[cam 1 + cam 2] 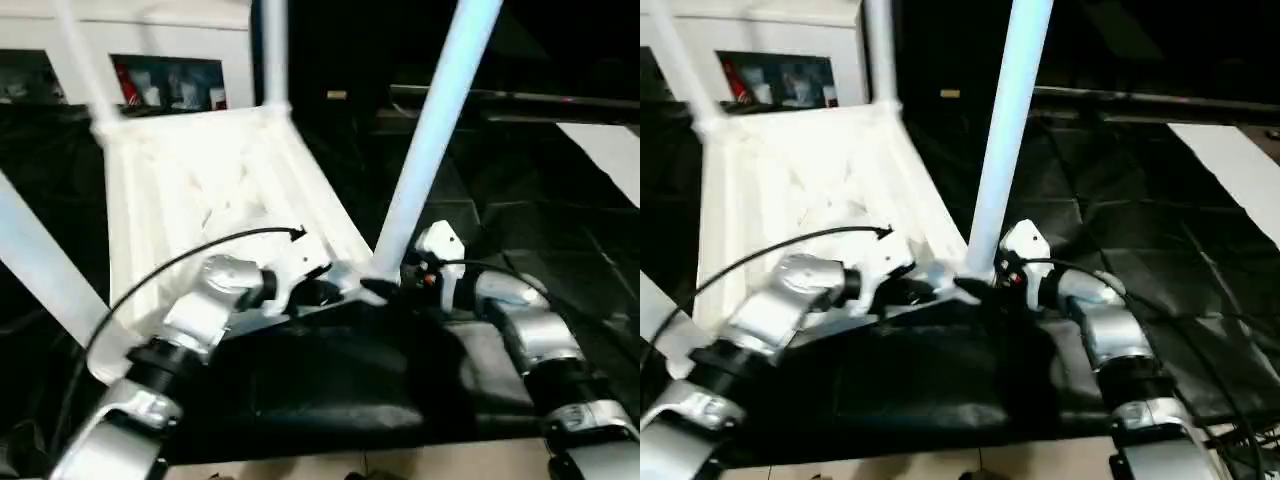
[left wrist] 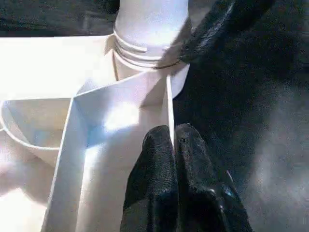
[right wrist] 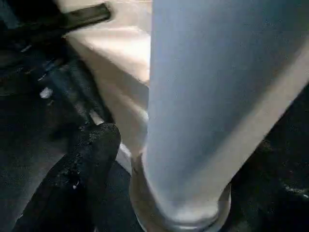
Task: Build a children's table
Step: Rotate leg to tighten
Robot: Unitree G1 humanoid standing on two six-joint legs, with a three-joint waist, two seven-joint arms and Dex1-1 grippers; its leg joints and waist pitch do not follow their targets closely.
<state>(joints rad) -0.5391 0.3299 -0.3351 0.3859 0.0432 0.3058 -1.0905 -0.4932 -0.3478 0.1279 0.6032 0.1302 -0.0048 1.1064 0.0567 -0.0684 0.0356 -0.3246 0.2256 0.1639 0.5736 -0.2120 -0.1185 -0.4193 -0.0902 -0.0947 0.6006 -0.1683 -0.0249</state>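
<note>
Last leg [image 1: 430, 140] stands in near-right socket of top [image 1: 200, 180]; left gripper [image 2: 175, 145] pinches its rim, right gripper [image 1: 385, 288] jaws spread around leg base, next I'd check the seating.

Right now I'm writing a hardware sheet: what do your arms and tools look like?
Both forearms are rounded silver shells with black joint rings. A thin black cable arcs over the left forearm; another runs along the right forearm. Each tool has two black, textured fingers.
</note>
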